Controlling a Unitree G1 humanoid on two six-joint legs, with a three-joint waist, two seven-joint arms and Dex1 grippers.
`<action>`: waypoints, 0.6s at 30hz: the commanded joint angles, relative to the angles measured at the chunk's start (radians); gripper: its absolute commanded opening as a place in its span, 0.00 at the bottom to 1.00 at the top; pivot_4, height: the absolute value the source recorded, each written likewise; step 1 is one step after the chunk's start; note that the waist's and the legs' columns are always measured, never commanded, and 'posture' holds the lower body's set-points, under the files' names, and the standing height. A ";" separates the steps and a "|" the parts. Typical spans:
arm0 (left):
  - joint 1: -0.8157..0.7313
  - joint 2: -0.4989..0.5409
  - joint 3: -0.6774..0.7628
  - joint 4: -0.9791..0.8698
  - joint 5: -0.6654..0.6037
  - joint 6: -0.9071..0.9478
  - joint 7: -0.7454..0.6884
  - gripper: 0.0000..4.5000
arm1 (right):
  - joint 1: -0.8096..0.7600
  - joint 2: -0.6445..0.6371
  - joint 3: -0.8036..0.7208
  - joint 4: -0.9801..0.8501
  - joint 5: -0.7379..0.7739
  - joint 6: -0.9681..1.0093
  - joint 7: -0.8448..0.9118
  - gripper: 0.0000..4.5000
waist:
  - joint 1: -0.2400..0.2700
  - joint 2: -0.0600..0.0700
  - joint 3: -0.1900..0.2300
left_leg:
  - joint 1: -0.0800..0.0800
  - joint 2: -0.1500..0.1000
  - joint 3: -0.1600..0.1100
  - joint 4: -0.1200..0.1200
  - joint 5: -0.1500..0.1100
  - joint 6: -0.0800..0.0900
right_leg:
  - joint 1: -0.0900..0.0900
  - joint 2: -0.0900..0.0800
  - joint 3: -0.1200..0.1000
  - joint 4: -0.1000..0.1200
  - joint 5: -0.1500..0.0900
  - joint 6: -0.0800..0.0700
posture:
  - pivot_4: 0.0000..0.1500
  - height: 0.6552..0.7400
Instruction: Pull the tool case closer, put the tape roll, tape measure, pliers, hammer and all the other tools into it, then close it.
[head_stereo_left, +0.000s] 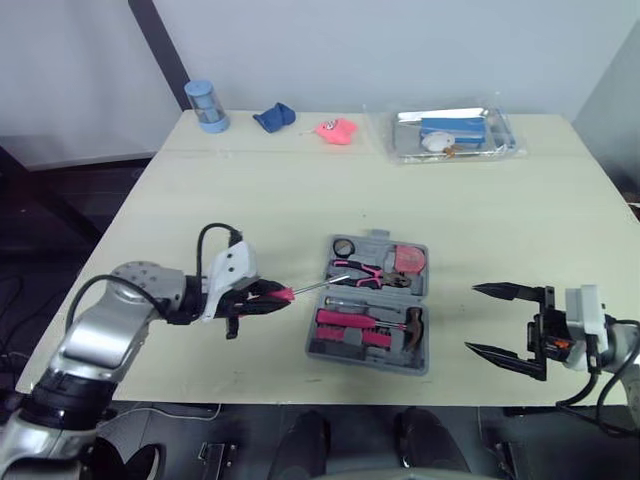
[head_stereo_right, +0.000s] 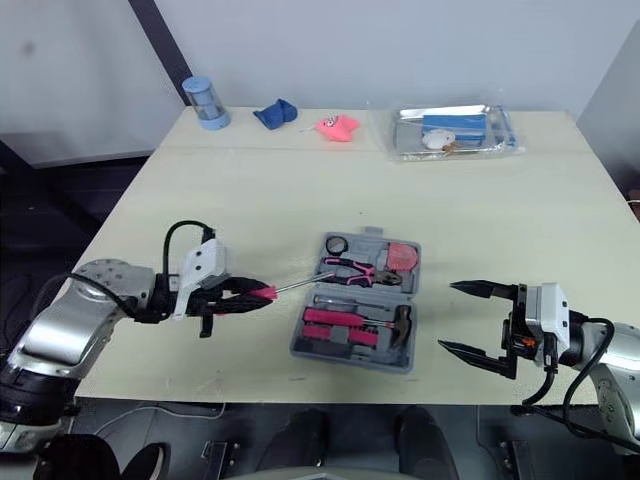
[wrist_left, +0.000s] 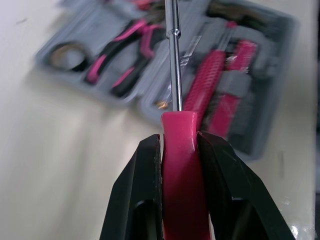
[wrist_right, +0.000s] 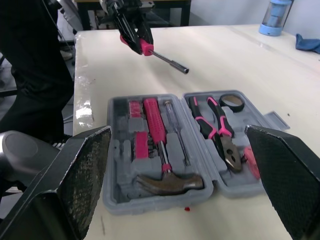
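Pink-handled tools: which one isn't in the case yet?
The screwdriver: the left gripper holds its pink handle, shaft pointing at the tool case, while the hammer and pliers lie inside.

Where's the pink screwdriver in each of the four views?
Left eye view: screwdriver in the left gripper, tip reaching the left edge of the tool case.
Right eye view: screwdriver left of centre, likewise.
Left wrist view: pink handle clamped in that gripper, shaft aimed at the case.
Right wrist view: screwdriver beyond the case, in the left gripper.
Shared landmark: the open tool case.
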 joint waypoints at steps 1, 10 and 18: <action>-0.102 0.011 -0.103 -0.049 0.044 -0.026 -0.103 0.14 | 0.004 -0.006 -0.028 -0.024 0.006 -0.014 -0.012 1.00 | 0.001 0.000 0.000 | 0.000 0.000 0.000 0.000 0.000 0.000 | 0.000 0.000 0.000 0.000 0.000 0.000 | 1.00 1.00; -0.232 -0.040 -0.289 -0.169 0.107 0.132 -0.140 0.14 | 0.043 -0.006 -0.043 -0.050 0.006 -0.020 -0.035 1.00 | 0.001 -0.001 0.001 | -0.001 0.000 0.000 0.000 0.000 0.000 | 0.000 0.000 0.000 0.000 0.000 0.000 | 1.00 1.00; -0.323 -0.110 -0.450 -0.194 0.217 0.330 -0.089 0.14 | 0.079 -0.005 -0.045 -0.077 0.009 -0.016 -0.044 1.00 | 0.000 -0.002 0.002 | 0.000 0.000 0.000 0.001 0.000 0.000 | 0.000 0.001 0.000 0.000 0.000 0.000 | 1.00 1.00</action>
